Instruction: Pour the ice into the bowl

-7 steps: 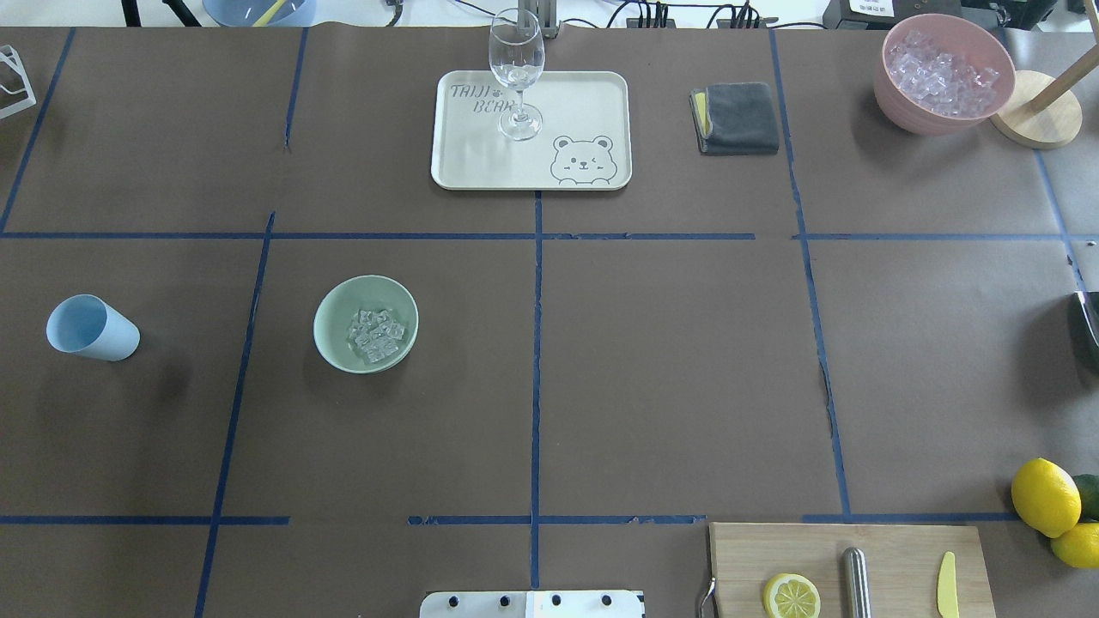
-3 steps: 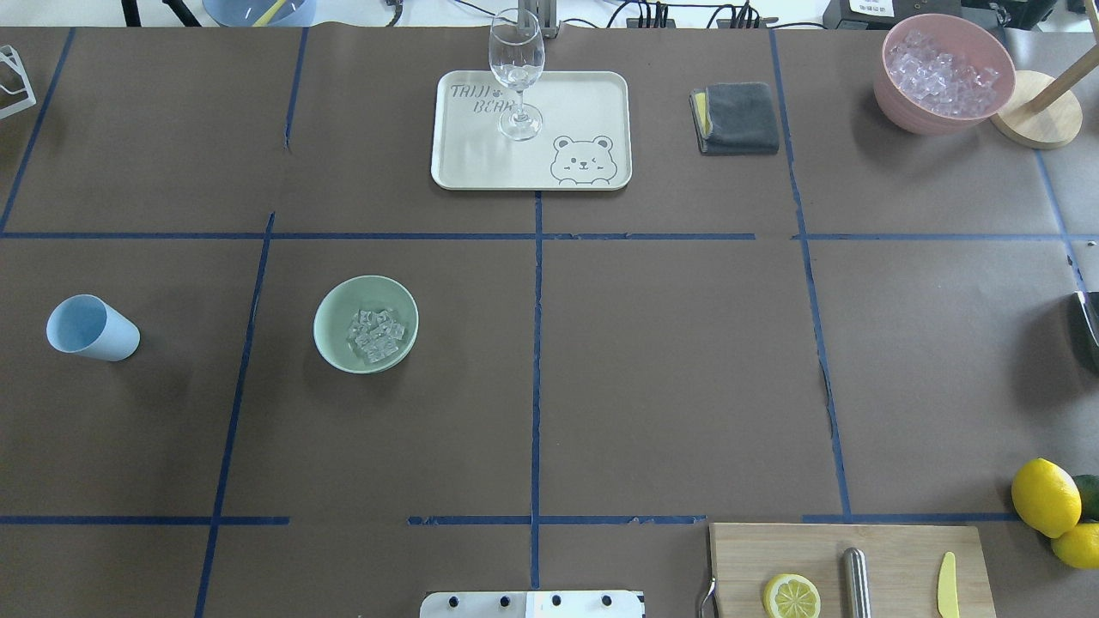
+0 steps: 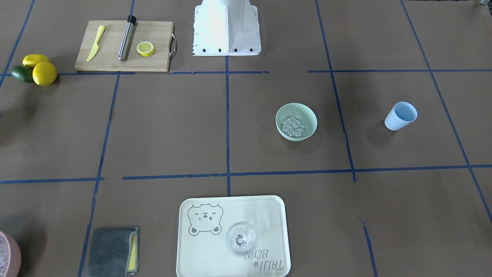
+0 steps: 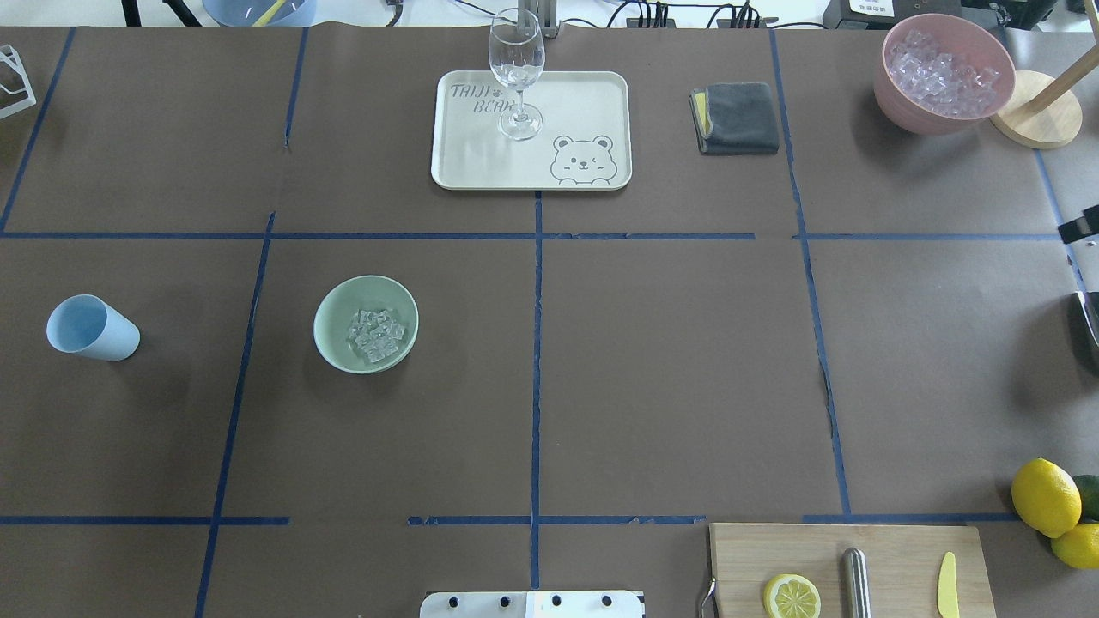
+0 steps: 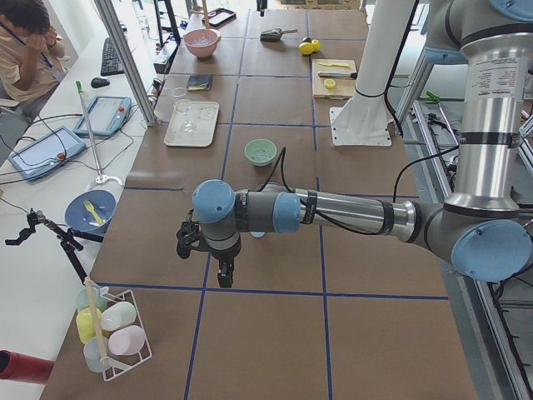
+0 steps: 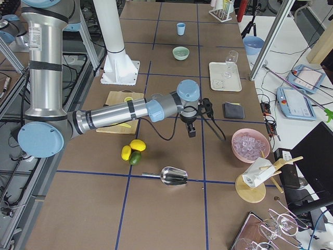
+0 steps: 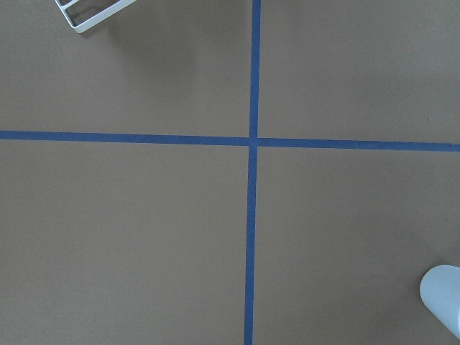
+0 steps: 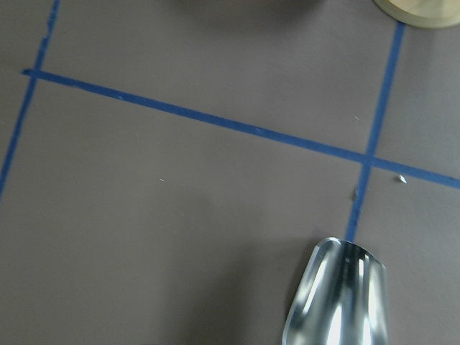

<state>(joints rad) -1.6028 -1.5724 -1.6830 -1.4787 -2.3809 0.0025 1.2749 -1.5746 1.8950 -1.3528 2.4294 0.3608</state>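
Silver left arm (image 5: 350, 212) and right arm (image 6: 109, 119) reach level, wrists down; jaws' spread cannot be told.

Ice (image 4: 375, 335) heaped in mint-green bowl (image 4: 330, 319), left of the table (image 4: 687, 360) middle. Light blue cup (image 4: 90, 328) near the left edge, well apart. Wine glass (image 4: 517, 69) upright on bear-printed tray (image 4: 592, 94) at far edge.

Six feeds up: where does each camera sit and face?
Front-facing: across the table, facing the robot's base; no arms.
Overhead: behind the robot, looking down at the bowl; base edge shows.
Exterior left: table's left end; left arm near.
Exterior right: table's right end; right arm near.
Left wrist: down on tape, cup edge.
Right wrist: down on scoop.
Front-facing and overhead share bowl, cup, tray.
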